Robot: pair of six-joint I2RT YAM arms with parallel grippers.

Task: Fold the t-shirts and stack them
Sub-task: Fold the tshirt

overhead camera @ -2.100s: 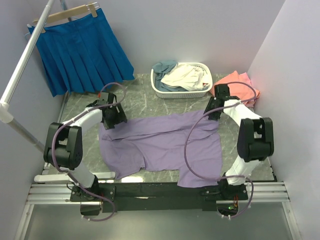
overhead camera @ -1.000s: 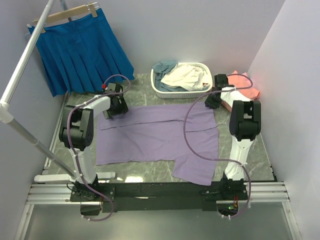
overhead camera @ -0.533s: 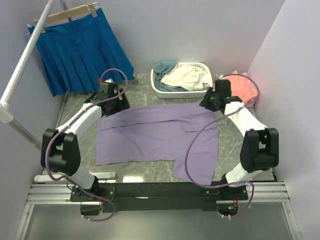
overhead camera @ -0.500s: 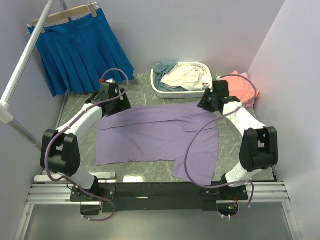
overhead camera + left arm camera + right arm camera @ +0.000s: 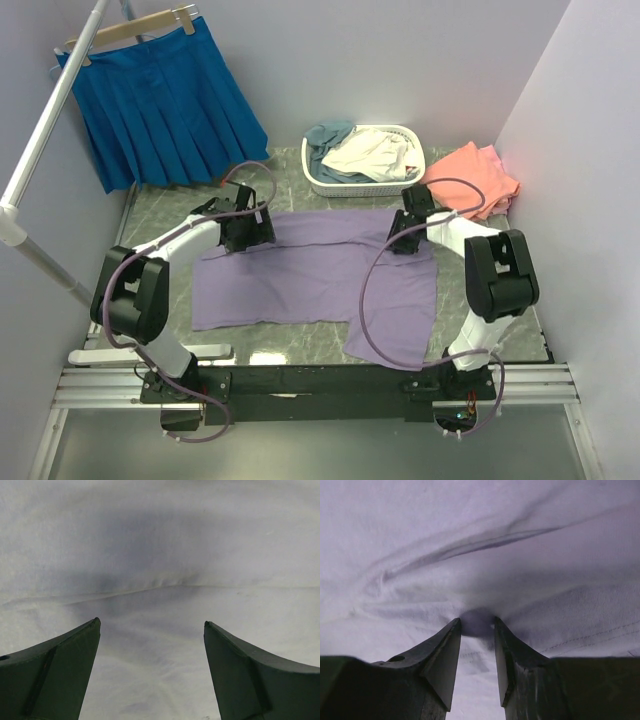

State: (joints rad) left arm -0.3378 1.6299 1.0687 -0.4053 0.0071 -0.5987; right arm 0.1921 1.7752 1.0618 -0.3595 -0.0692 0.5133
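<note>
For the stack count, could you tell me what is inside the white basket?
A cream-white tee and a grey-blue one lie crumpled in the basket; anything beneath is covered.

Free room and obstacles, overhead view. The lavender t-shirt (image 5: 310, 270) covers mid-table. Bare marble table (image 5: 165, 205) lies open at far left, below the hanging blue skirt (image 5: 160, 95). The white basket (image 5: 362, 185) and the coral-pink t-shirts (image 5: 470, 178) just beside it block the far edge. The left arm (image 5: 130, 295) and right arm (image 5: 500, 275) flank the cloth; a slanted white rail (image 5: 45, 125) bounds the left.
</note>
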